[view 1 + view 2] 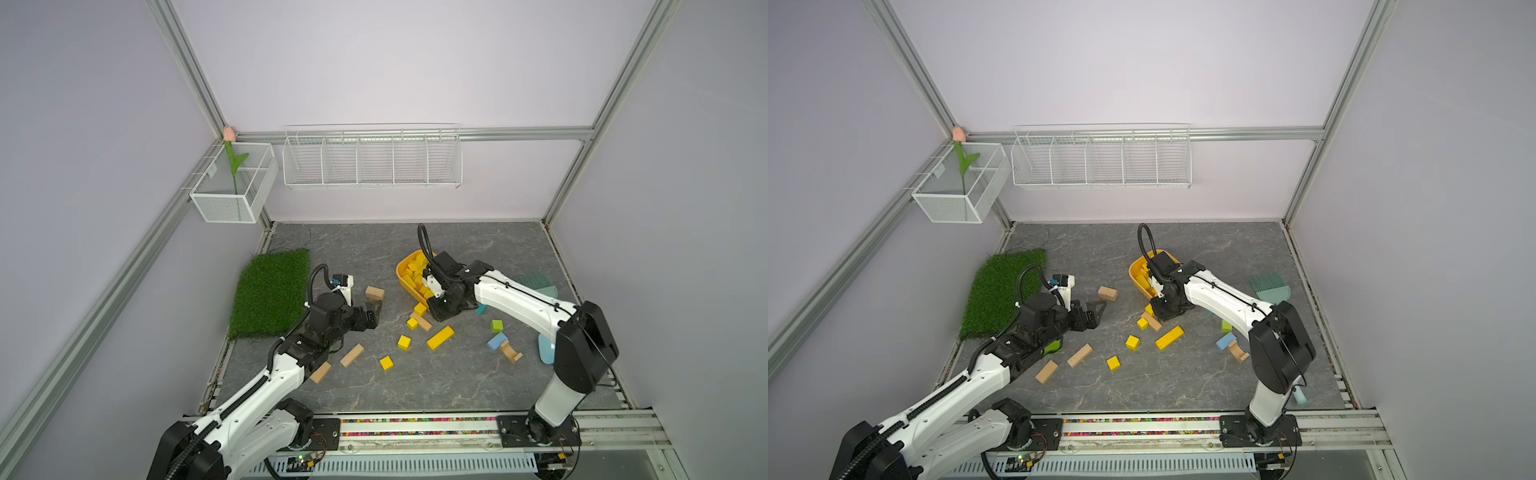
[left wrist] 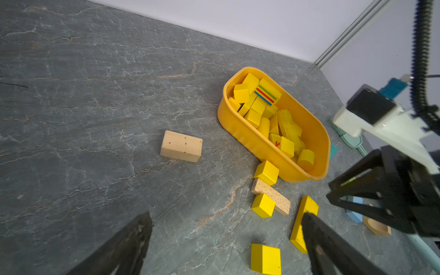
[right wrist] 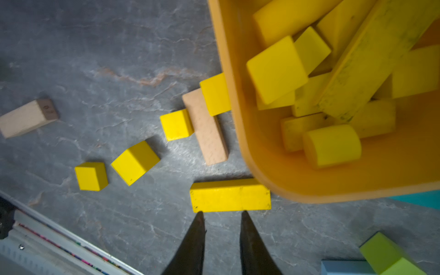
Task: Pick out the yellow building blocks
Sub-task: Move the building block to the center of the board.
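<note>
the right claw (image 3: 222, 214) hangs slightly apart and empty, a long yellow block (image 3: 229, 198) lying just past its tips. the left claw (image 2: 227, 215) gapes wide, holding nothing

Yellow building blocks (image 2: 241, 92), most piled in tub (image 2: 250, 140), five loose beside it

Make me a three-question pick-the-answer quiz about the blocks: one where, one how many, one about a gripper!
1. Where are most yellow building blocks? A wire basket B yellow tub C grass mat
2. How many yellow blocks lie on the table outside the tub? A two B nine C five
3. The left gripper is: A open, empty B shut on a tan block C shut on a yellow block
Answers: 1 B, piled inside it; 2 C, four small ones, one long bar; 3 A, jaws wide, nothing between.
</note>
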You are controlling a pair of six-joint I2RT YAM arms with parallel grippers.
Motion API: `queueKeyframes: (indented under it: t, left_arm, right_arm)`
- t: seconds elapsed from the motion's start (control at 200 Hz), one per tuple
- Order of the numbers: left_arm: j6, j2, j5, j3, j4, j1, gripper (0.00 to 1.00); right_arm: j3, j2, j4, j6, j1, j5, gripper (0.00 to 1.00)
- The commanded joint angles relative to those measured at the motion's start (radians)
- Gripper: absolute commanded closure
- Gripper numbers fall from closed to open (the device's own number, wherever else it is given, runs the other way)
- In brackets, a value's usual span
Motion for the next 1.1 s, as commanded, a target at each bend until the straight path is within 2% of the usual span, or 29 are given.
queueKeyframes:
  t: [0.0,0.07,0.215,0.335,0.375,0.4,0.545,0.78,0.975,1.095]
  left_arm:
    - [-0.016,-0.002,0.0,0.024,0.009,0.008,0.0]
    - [-0.018,0.001,0.002,0.024,0.009,0.007,0.0]
    - [-0.016,0.001,0.002,0.024,0.01,0.008,0.0]
    - [-0.017,-0.002,0.001,0.024,0.009,0.008,0.0]
    - [-0.017,-0.003,0.002,0.023,0.009,0.007,0.0]
    - [-0.017,-0.005,0.002,0.023,0.01,0.008,0.0]
    - [-0.017,-0.013,0.003,0.018,0.011,0.009,0.0]
    - [-0.02,-0.025,0.007,0.009,0.017,0.011,0.0]
    - [-0.017,-0.039,0.01,-0.002,0.023,0.011,0.0]
    - [-0.016,-0.051,0.01,-0.008,0.027,0.013,0.0]
  right_arm:
    - [-0.086,-0.086,0.089,0.093,0.008,-0.055,0.64]
    - [-0.143,-0.113,0.15,0.137,0.011,-0.103,0.6]
    - [-0.175,-0.087,0.245,0.234,0.013,-0.226,0.58]
    - [-0.2,-0.059,0.374,0.414,0.014,-0.297,0.52]
    - [-0.207,-0.045,0.406,0.486,0.015,-0.294,0.44]
    - [-0.21,-0.035,0.422,0.533,0.015,-0.291,0.43]
    - [-0.181,0.042,0.458,0.704,0.017,-0.223,0.45]
    - [-0.067,0.128,0.348,0.826,0.029,-0.036,0.49]
    - [-0.023,0.145,0.278,0.957,0.049,0.111,0.45]
    - [0.052,0.207,0.181,1.008,0.049,0.137,0.45]
